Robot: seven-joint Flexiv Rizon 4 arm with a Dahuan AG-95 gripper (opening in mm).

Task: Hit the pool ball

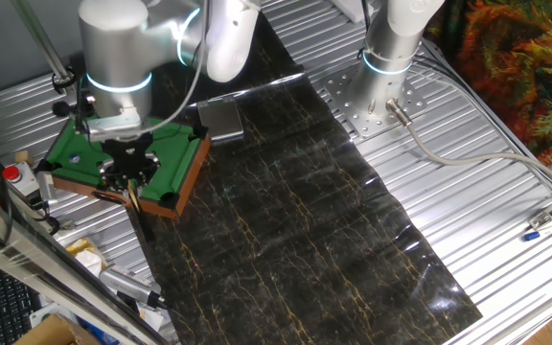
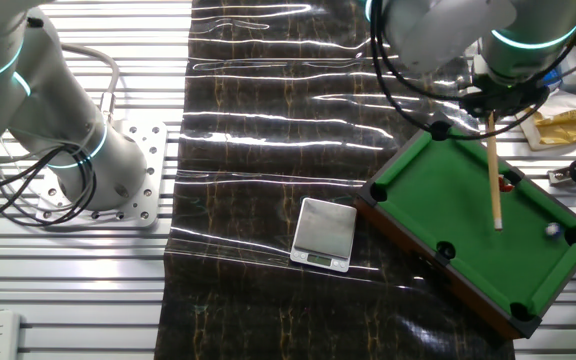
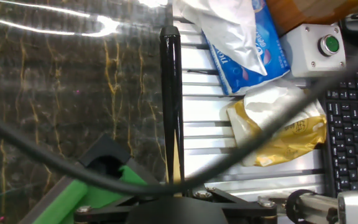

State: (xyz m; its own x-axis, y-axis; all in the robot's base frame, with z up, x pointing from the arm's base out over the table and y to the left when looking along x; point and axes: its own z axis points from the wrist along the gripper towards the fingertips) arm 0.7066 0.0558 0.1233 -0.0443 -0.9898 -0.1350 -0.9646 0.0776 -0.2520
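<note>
Black cue butt up close, hand clamped on the cue over the green pool table.

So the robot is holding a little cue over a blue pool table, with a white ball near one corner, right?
Nearly: the pool table is green, not blue, as the other fixed view shows. The rest holds: the gripper holds the cue over it, and a white ball sits near one corner.
</note>
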